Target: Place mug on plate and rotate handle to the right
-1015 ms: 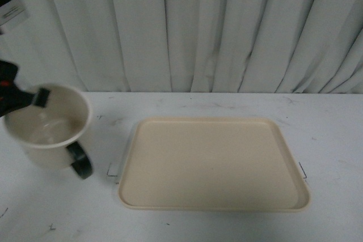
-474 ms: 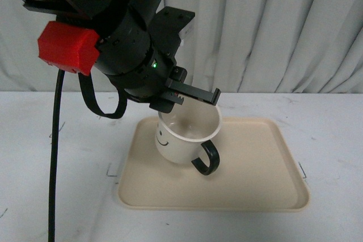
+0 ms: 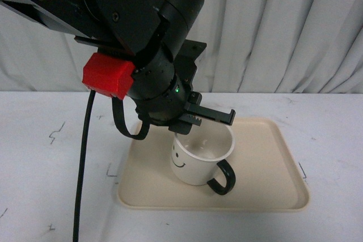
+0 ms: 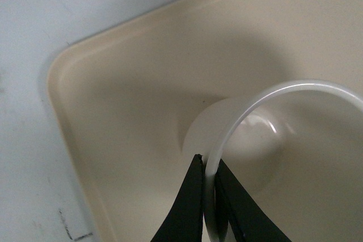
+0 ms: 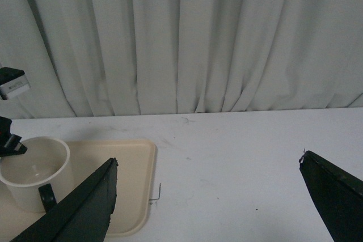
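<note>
Mug is over the plate, approx mid-plate and a bit toward its left half in front view, mouth up. Can't tell if the base is fully down or just off the plate. Smiley face looks near-left; handle sticks out near-right, toward the camera. From the right wrist cam the mug sits at the plate's far side w/ handle facing the lens.

Left jaws are closed on the mug rim at its rear-left: in the left wrist view the left fingers pinch the thin white rim, one inside, one outside. Mug interior looks empty, plate floor and a rounded corner beyond it.

Left arm, black and bulky, comes down from upper left, w/ a red block on its side and a black cable hanging to the surface.

Right jaws are wide open, gripping nothing; right fingers frame the wrist view, well apart from the mug, out over bare white surface.

Plate lies flat on the surface, small black marks just beside its edges. Pale pleated curtain at the back.
</note>
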